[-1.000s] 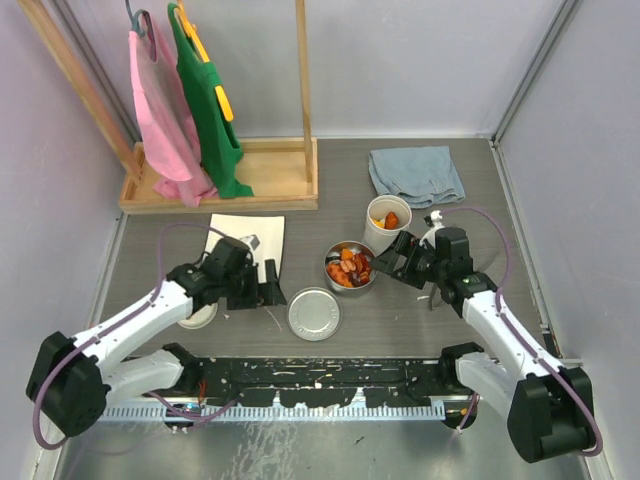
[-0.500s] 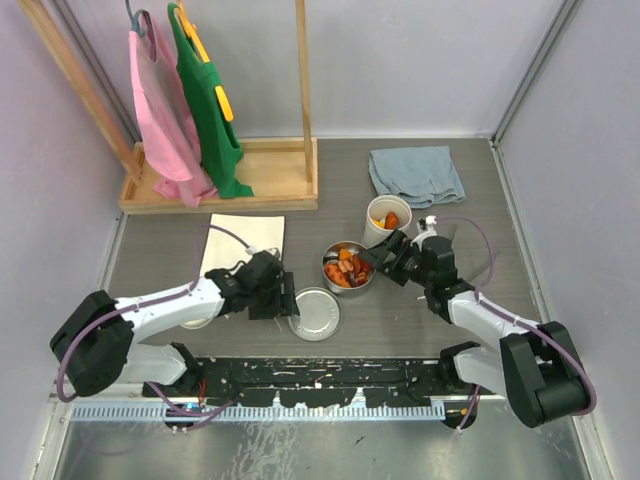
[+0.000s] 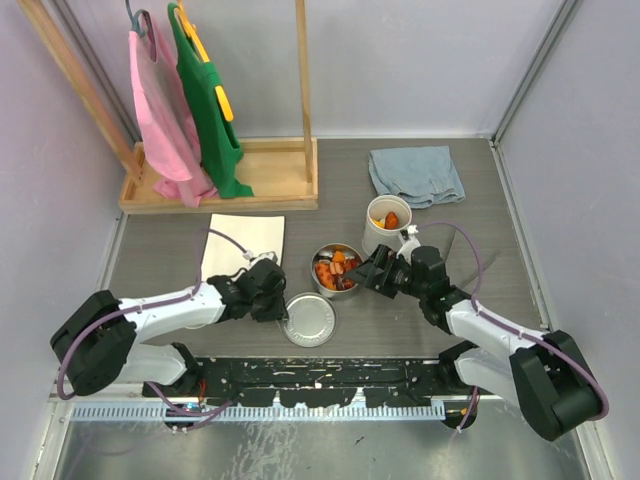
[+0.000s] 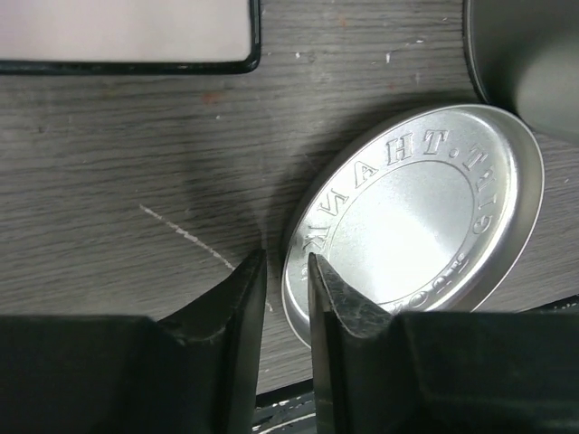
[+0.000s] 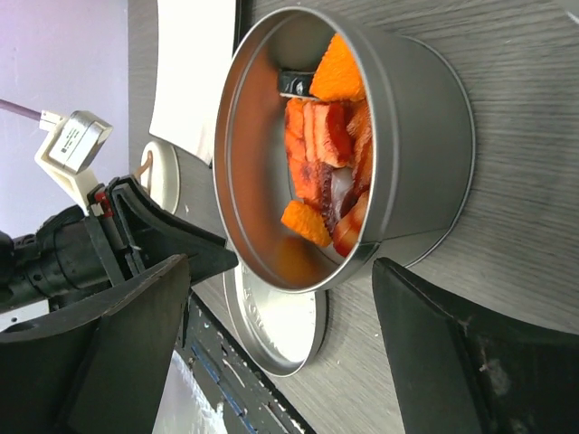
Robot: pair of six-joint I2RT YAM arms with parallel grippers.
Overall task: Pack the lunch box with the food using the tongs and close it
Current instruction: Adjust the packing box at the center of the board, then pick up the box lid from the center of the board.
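The shallow steel tin [image 3: 330, 290] [image 5: 416, 136] holds orange and red food [image 3: 335, 268] [image 5: 326, 154]. Its flat steel lid [image 3: 312, 322] [image 4: 416, 208] [image 5: 280, 330] lies on the table in front of it. My left gripper [image 3: 278, 303] [image 4: 285, 258] straddles the lid's left rim with narrow jaws. A sliver of table shows between one finger and the rim. My right gripper [image 3: 372, 272] [image 5: 280, 264] stands wide open at the tin's right side. The white tub [image 3: 385, 238] holds orange food. Its white lid [image 5: 158, 172] lies mostly hidden under the left arm. The tongs are out of view.
A white square plate [image 3: 243, 245] [image 4: 118, 27] lies behind the left gripper. A blue cloth [image 3: 415, 173] sits at the back right. A wooden rack [image 3: 220, 185] with pink and green garments stands at the back left. A black rail [image 3: 320, 378] runs along the near edge.
My left gripper has moved right to the steel lid and narrowed its jaws over the rim. My right gripper has moved left to the tin, and the tin has slid a little left.
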